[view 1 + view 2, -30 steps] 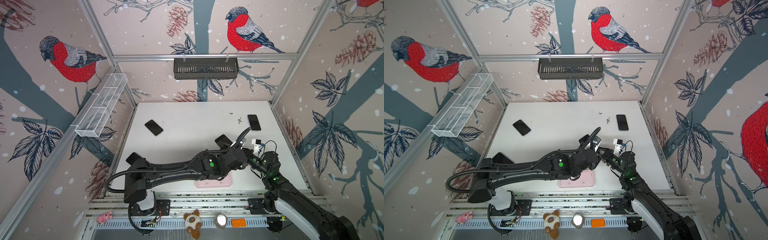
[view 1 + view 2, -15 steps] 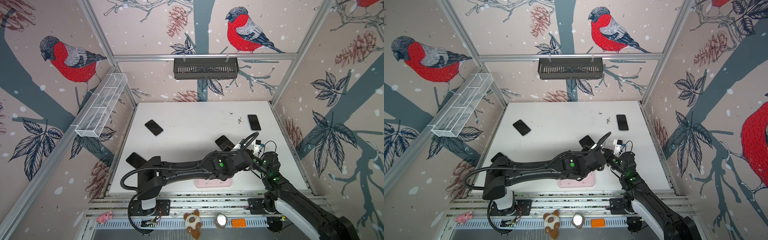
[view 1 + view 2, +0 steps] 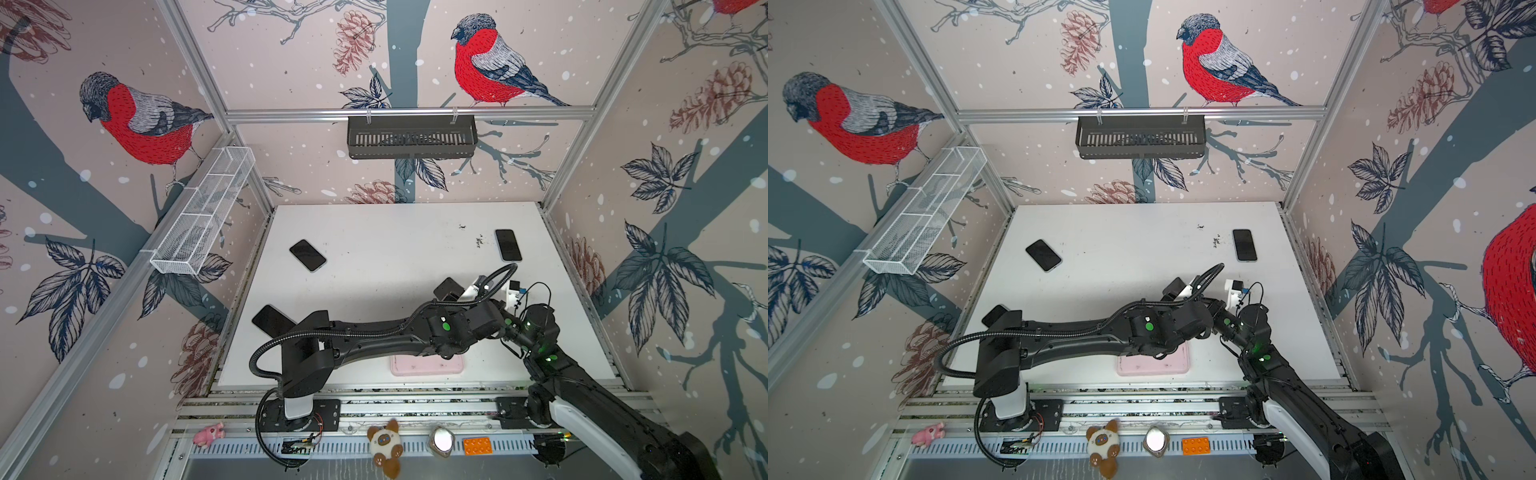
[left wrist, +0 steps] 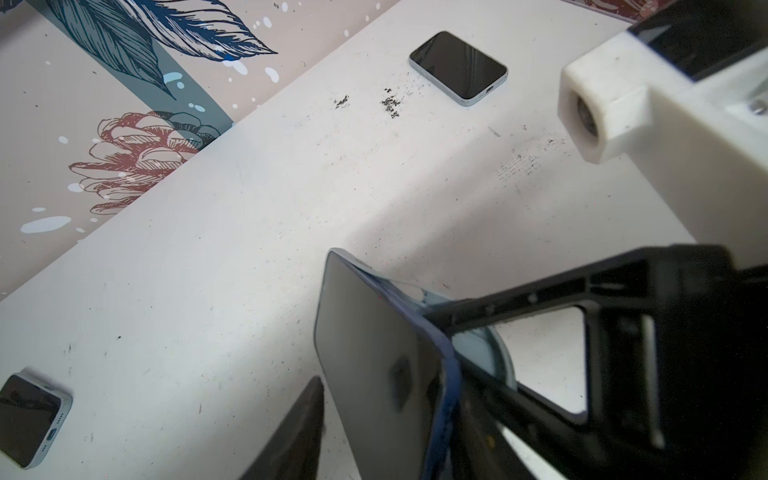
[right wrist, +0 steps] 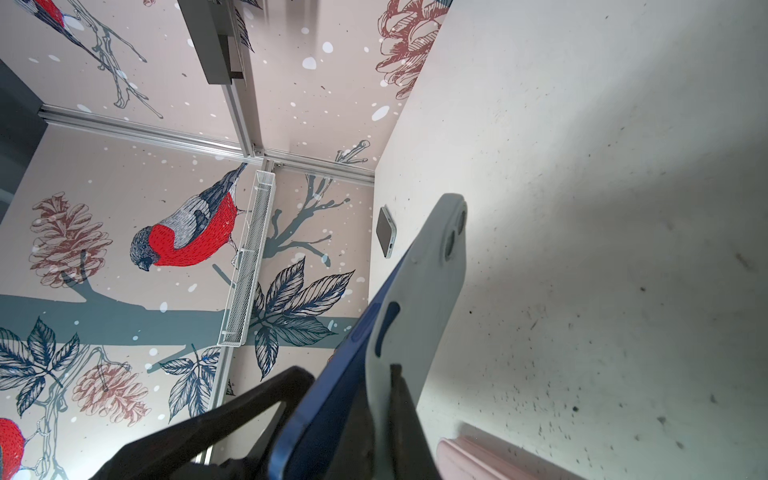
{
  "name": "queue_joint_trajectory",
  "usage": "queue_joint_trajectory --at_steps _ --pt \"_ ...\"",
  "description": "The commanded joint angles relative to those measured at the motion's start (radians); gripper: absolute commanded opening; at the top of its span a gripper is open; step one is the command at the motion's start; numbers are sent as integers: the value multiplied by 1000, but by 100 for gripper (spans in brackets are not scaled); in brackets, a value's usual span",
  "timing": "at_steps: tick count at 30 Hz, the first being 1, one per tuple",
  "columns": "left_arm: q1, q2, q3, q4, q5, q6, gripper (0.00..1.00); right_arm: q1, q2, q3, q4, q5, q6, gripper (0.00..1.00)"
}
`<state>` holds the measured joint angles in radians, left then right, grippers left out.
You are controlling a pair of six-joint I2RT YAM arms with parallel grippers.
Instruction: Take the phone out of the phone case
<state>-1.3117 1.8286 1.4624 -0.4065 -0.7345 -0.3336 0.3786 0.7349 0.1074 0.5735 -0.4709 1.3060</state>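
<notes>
White table point(image 3: 374, 232) is spanned by both arms from the near edge. Right of centre, the phone point(image 3: 445, 288) in its phone case point(image 5: 424, 291) is held raised, clamped by the right gripper point(image 5: 353, 374), long axis pointing away. On the screen side the left gripper point(image 3: 459, 297) is posed, jaws half apart, one finger point(image 4: 299, 424) just beside it

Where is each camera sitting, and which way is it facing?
Both top views: high at the front, looking down on the white table; left arm and right arm show.
Left wrist: on the left arm, facing the back wall past the cased phone; black fingers and a white camera block show.
Right wrist: on the right arm, facing the left wall; right gripper clamps the phone.
Shared: both wrist views see that phone.
</notes>
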Motion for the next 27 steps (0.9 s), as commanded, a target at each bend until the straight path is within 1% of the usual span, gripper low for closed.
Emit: queue_joint_trajectory --at_steps 1,4,10,15,19,27 --pt "6 0 -9 -10 -32 -7 44 5 -3 0 74 -9 -7 0" --pt "5 4 -11 -7 -21 5 36 8 -2 -3 74 -7 -8 1" --pt "5 -18 -47 36 46 52 13 8 -2 -3 70 -3 -7 0" --pt "5 -45 -69 51 78 88 1 9 1 -5 65 -2 -8 1" --pt "4 -70 -79 67 82 121 0 8 1 -11 59 2 -12 1" --pt "-3 -142 -72 68 -66 222 0 8 0 -32 -27 29 -53 0"
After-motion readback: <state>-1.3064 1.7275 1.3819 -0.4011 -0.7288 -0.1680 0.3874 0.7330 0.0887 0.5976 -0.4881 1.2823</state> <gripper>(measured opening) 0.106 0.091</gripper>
